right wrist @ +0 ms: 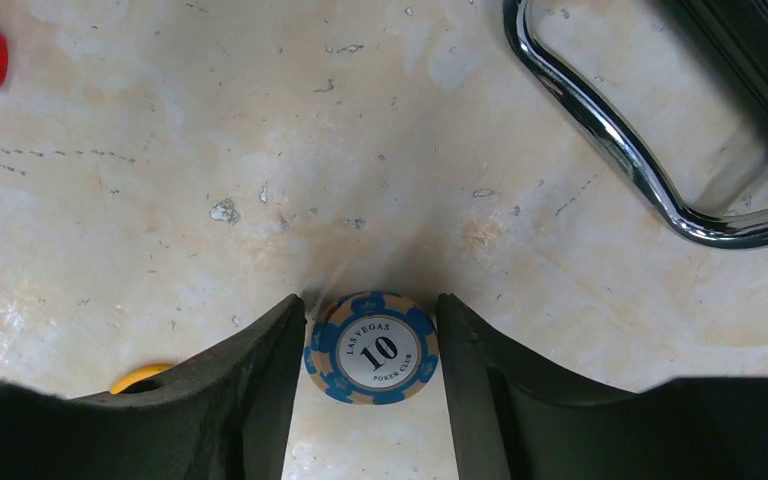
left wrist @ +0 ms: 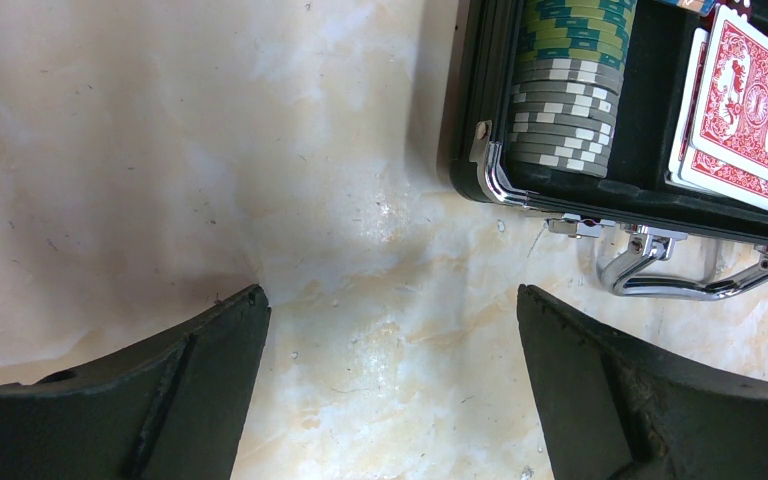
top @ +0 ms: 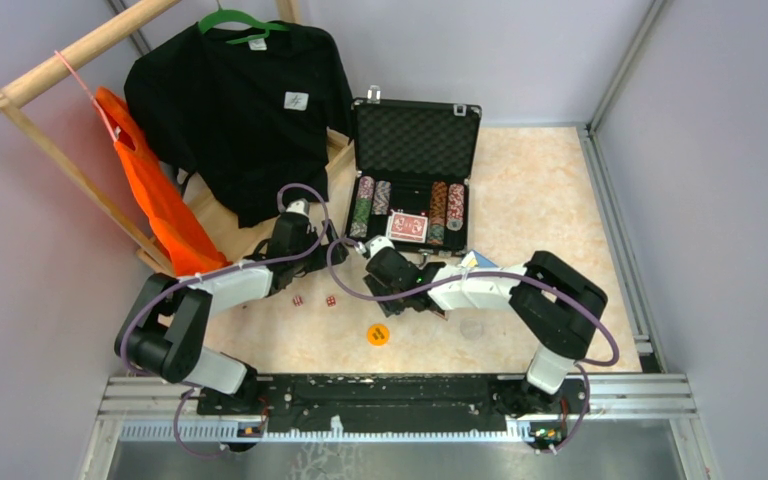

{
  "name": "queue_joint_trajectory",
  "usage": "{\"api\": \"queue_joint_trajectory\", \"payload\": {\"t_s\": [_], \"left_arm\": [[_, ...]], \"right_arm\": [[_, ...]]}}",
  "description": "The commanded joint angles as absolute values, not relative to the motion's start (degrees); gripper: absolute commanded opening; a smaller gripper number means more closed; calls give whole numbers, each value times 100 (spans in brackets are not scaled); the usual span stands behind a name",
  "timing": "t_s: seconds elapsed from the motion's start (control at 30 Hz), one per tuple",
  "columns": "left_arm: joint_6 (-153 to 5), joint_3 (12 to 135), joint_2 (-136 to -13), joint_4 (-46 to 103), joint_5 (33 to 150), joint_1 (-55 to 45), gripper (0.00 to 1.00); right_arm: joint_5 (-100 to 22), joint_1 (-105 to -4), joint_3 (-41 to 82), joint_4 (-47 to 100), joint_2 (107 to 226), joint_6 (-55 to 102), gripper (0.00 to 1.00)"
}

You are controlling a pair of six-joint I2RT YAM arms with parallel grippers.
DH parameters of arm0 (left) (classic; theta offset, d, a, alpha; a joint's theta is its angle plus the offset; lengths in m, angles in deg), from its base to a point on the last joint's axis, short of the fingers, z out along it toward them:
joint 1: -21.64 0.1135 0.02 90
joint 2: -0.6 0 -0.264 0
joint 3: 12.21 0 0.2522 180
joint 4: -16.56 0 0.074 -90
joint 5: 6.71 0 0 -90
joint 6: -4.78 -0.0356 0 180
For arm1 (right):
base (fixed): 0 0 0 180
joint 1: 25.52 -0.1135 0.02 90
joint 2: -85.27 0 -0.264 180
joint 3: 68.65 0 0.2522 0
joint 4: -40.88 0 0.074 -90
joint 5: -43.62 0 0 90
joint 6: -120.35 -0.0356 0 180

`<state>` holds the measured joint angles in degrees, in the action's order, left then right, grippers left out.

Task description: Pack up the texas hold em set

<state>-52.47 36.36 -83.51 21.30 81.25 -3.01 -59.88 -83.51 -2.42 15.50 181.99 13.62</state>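
Note:
The black case (top: 360, 170) lies open at the table's back, its foam lid upright. It holds rows of striped chips (top: 365, 205) and red-backed cards (top: 407, 227). My right gripper (right wrist: 372, 330) reaches down in front of the case handle (right wrist: 600, 140). It is part open around a blue and tan "10" poker chip (right wrist: 372, 347), with both fingers not yet closed on the chip's rim. My left gripper (left wrist: 390, 330) is wide open over bare table beside the case's front left corner (left wrist: 480, 150). Two red dice (top: 298, 299) and a yellow round token (top: 377, 334) lie on the table.
A black T-shirt (top: 245, 110) on a green hanger and an orange bag (top: 155, 195) hang from a wooden rack at the back left. A small clear piece (top: 472, 328) lies under the right arm. Grey walls close in the table.

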Motion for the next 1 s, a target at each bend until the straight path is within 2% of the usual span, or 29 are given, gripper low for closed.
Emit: {"api": "queue_joint_trajectory", "payload": {"t_s": [0.0, 0.3, 0.7, 0.97], "left_arm": [[-5269, 3696, -8461, 2256, 8209, -319, 99], [-5266, 3697, -8436, 2253, 8186, -321, 99], [-5270, 3706, -8480, 2249, 8224, -324, 99], [-5270, 3706, -8482, 2244, 8219, -316, 99]], "right_arm": [[-5974, -8327, -357, 1650, 17867, 1278, 50], [-6031, -8326, -426, 1587, 17734, 1251, 48], [-6033, -8335, -441, 1617, 17689, 1200, 50], [-6168, -8330, -159, 1445, 17772, 1290, 59]]}}
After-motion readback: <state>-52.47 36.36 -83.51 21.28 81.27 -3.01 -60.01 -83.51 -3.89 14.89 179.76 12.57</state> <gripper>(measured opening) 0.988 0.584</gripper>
